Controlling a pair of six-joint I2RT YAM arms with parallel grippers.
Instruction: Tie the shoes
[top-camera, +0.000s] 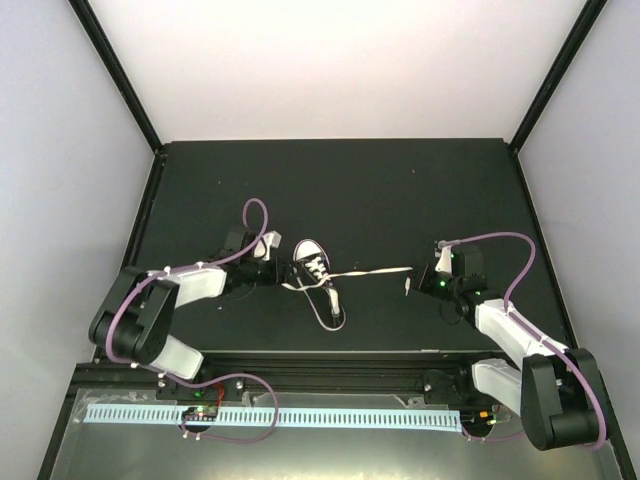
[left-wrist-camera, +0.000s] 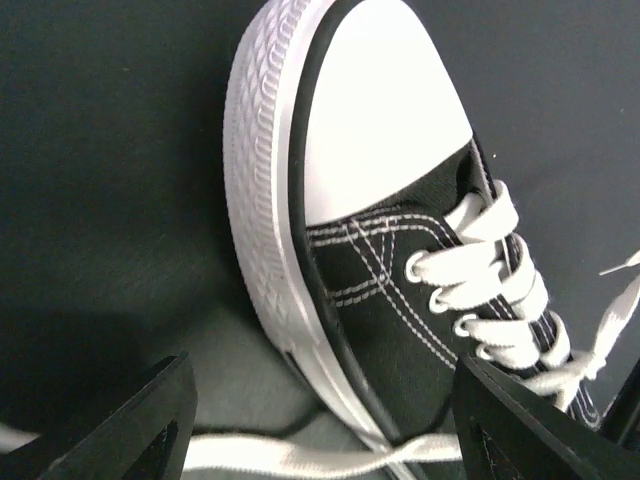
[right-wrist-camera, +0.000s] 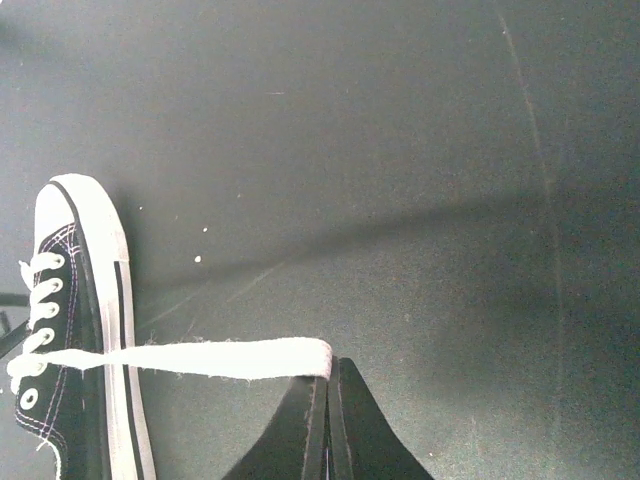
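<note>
One small black canvas sneaker lies near the middle of the dark table mat. In the overhead view its white toe cap points to about 12 o'clock and its heel trails toward 5 o'clock. The white laces are crossed up the front through the eyelets. From them one stretched lace runs out toward 3 o'clock, almost straight and lifted off the mat. My right gripper holds its far end: my wrist camera shows the two black fingers pressed together with the flat white band pinched at their tips. That hand sits well apart from the shoe, out at its 3 o'clock side. A second, slack lace leaves the shoe on the other side, toward 8 o'clock, and rests on the mat. My left gripper is just beside the sneaker at its 9 o'clock, low over the mat and spread wide. In its wrist view one finger stands at the lower left and the other at the lower right. The ribbed white sole edge and the slack lace lie between them, with nothing clamped. I cannot tell whether either of those fingers touches the rubber.
</note>
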